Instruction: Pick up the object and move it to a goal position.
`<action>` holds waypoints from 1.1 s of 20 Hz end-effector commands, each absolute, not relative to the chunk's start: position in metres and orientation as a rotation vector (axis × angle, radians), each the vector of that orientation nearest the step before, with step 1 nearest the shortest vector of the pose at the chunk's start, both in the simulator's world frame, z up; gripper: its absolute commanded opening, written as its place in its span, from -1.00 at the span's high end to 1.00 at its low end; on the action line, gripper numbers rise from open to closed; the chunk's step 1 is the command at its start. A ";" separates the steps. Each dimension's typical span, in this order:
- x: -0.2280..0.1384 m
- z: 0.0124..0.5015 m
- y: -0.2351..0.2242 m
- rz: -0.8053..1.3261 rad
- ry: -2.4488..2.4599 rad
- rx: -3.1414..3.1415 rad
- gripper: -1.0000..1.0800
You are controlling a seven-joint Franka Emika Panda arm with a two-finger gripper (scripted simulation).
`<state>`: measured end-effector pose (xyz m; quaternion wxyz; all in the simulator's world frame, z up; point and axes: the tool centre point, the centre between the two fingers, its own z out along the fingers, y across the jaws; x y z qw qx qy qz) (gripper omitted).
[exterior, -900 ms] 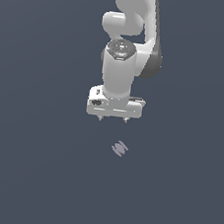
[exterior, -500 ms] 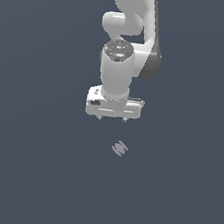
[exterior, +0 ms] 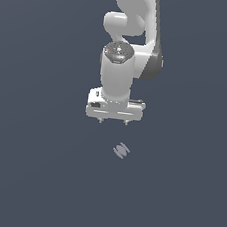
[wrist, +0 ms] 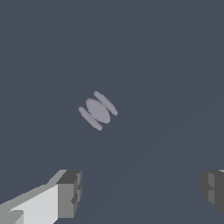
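Observation:
The object [exterior: 121, 150] is a tiny pale lavender-grey ridged piece lying on the dark surface, a little below my gripper and slightly toward the exterior view's right. In the wrist view the object [wrist: 98, 110] shows as a small oval body between two slanted ridges, ahead of the fingers and apart from them. My white gripper [exterior: 113, 121] hangs above the surface with its short fingertips [exterior: 101, 120] spread wide. It is open and holds nothing. In the wrist view one grey fingertip [wrist: 70, 193] and the other [wrist: 213, 190] stand far apart.
The white arm [exterior: 131, 32] rises from the gripper toward the top of the exterior view. A uniform dark blue-grey surface [exterior: 33, 166] surrounds the object on every side.
The gripper has sunk slightly toward the surface. The object has not moved and the fingers stay spread.

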<state>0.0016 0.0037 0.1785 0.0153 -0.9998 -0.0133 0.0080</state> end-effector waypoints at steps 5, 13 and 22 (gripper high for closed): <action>0.007 0.168 0.008 0.024 -0.147 -3.114 -0.92; 0.020 0.140 0.020 0.021 -0.437 -3.101 -0.92; 0.037 0.094 0.041 0.013 -0.895 -3.013 -0.92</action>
